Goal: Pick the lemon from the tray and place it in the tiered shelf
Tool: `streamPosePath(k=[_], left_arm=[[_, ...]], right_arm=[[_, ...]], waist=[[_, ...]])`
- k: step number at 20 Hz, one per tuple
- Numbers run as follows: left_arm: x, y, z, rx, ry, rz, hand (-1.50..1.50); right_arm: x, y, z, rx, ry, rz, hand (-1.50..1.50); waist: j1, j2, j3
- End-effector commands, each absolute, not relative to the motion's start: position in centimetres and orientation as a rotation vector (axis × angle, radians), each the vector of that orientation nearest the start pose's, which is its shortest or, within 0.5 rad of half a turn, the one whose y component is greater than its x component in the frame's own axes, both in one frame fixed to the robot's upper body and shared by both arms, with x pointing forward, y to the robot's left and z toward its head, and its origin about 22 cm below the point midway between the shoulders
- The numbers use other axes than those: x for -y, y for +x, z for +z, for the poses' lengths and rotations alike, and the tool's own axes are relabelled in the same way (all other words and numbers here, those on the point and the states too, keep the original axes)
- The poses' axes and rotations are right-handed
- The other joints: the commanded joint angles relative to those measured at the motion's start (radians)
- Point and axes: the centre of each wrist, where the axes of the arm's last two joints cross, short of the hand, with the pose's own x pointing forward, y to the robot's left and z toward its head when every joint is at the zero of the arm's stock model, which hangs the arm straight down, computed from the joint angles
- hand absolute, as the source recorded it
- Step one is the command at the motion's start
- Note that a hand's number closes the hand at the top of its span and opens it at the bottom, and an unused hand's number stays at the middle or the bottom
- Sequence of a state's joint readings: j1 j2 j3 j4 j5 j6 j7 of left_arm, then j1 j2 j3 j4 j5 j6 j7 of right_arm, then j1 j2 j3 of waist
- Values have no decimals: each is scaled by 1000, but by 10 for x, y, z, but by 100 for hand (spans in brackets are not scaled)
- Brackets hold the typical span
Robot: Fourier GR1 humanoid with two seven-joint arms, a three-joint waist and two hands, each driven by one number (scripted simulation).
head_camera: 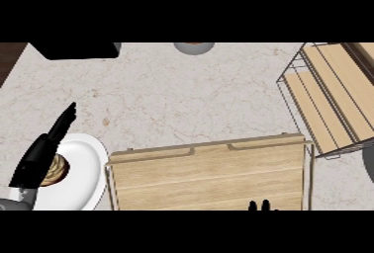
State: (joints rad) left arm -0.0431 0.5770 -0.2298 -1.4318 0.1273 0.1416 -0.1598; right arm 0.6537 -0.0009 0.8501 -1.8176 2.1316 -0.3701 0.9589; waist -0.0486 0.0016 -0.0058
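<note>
Wooden tray [208,175] on the worktop [190,94], tiered shelf [332,94] to its upper right. We see no lemon anywhere. Left robot hand [44,150] released, fingers straight, over a plate [86,163]. Right robot hand [260,205]: fingertips only, state indeterminable, nearer the shelf.

marble counter [190,94] carries wooden tray [208,175], white plate [80,173], tiered shelf [332,94].

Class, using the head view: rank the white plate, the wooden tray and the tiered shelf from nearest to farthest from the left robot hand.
1. White plate: directly beneath the left robot hand, lower left.
2. Wooden tray: just right of the plate, bottom centre.
3. Tiered shelf: far right side of the counter.
</note>
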Motion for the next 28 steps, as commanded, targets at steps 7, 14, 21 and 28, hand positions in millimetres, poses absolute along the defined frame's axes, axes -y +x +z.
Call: streamPosePath(k=[7, 14, 21, 28], left_arm=[[-319, 255, 4, 1559, 276, -448, 0], [-319, 256, 0, 1577, 286, -458, 0], [-311, 257, 13, 1593, 282, -478, 0], [-298, 258, 10, 1584, 266, -476, 0]], right_arm=[[28, 61, -10, 1033, -1732, 811, -150], [24, 71, 0, 1040, -1733, 803, -150], [26, 87, -6, 1014, -1731, 806, -150], [29, 115, -17, 979, -1756, 793, -150]], waist=[[38, 3, 5], [44, 2, 5], [55, -1, 7], [59, -1, 8]])
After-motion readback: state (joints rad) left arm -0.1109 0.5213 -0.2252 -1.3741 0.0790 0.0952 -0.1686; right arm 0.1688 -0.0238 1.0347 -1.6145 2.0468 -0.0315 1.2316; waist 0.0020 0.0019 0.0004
